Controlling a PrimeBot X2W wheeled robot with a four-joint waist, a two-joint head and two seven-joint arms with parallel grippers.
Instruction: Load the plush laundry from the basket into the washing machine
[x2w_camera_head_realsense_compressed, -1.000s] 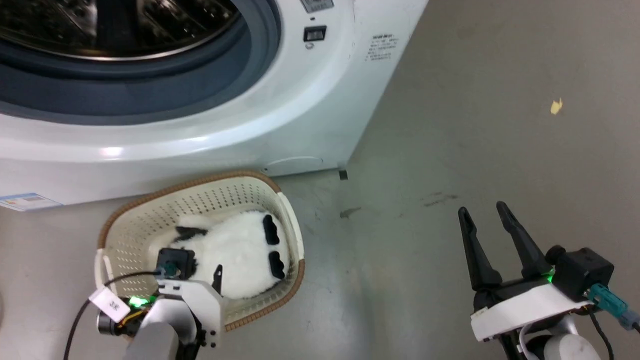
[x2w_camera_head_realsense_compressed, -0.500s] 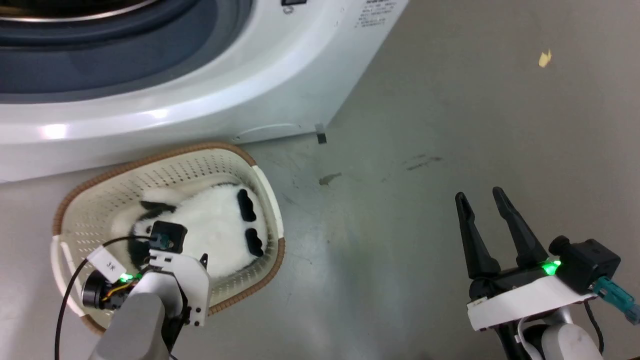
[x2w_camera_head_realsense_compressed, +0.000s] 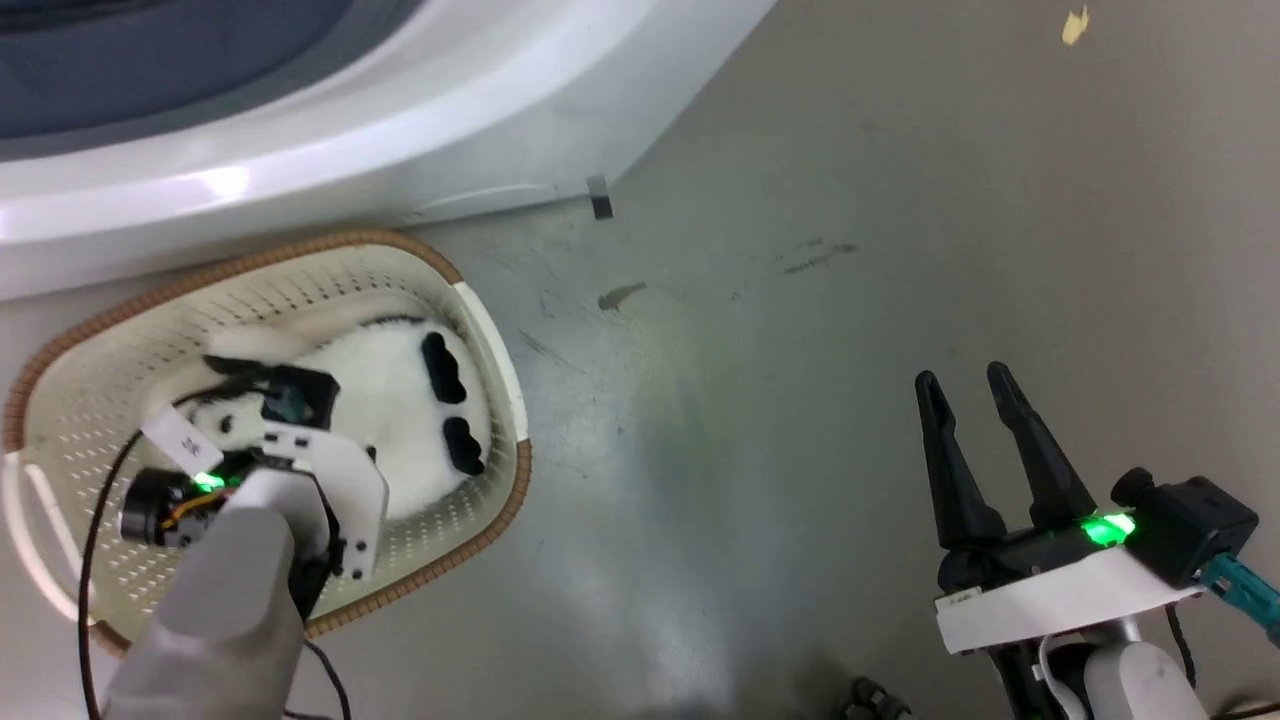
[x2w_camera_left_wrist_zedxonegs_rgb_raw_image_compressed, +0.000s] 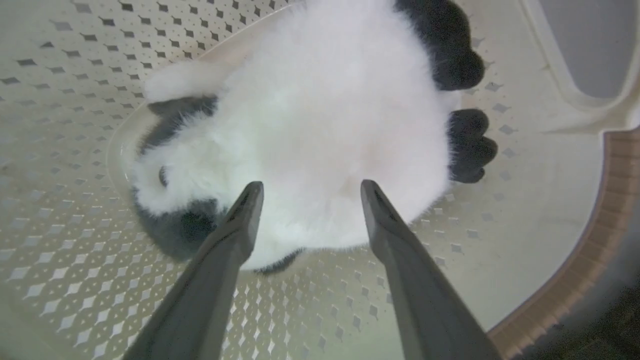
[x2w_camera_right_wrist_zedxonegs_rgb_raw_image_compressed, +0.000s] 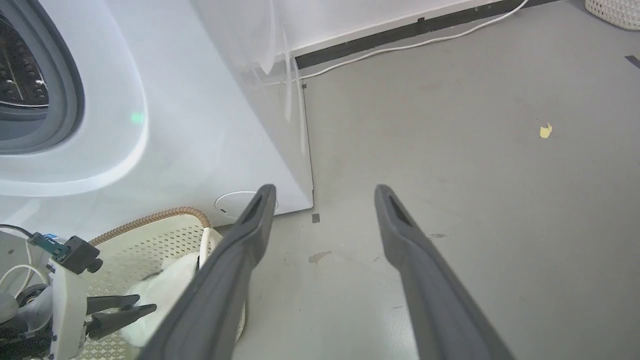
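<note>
The plush laundry (x2w_camera_head_realsense_compressed: 400, 390), a fluffy white toy with black patches, lies in the cream basket (x2w_camera_head_realsense_compressed: 500, 490) on the floor, just in front of the washing machine (x2w_camera_head_realsense_compressed: 300, 150). My left gripper (x2w_camera_left_wrist_zedxonegs_rgb_raw_image_compressed: 307, 187) is open and reaches down into the basket. Its two fingertips hover over the toy's white body (x2w_camera_left_wrist_zedxonegs_rgb_raw_image_compressed: 320, 115), one on each side, and are not closed on it. From the right wrist view the left gripper (x2w_camera_right_wrist_zedxonegs_rgb_raw_image_compressed: 146, 304) points at the toy (x2w_camera_right_wrist_zedxonegs_rgb_raw_image_compressed: 165, 287) inside the basket (x2w_camera_right_wrist_zedxonegs_rgb_raw_image_compressed: 155, 217). My right gripper (x2w_camera_head_realsense_compressed: 965, 378) stands open and empty over bare floor to the right.
The washer's white front (x2w_camera_right_wrist_zedxonegs_rgb_raw_image_compressed: 200, 125) and grey gasket (x2w_camera_right_wrist_zedxonegs_rgb_raw_image_compressed: 70, 100) rise right behind the basket. A yellow scrap (x2w_camera_right_wrist_zedxonegs_rgb_raw_image_compressed: 545, 131) lies on the grey floor. A white cable (x2w_camera_right_wrist_zedxonegs_rgb_raw_image_compressed: 400, 47) runs along the wall. A plain white perforated basket (x2w_camera_right_wrist_zedxonegs_rgb_raw_image_compressed: 615, 10) stands at the far right.
The head camera has tilted down and right, so the washer and basket slide up and left. My left wrist has tipped further over the toy, hiding its fingertip. The right gripper has moved down a little.
</note>
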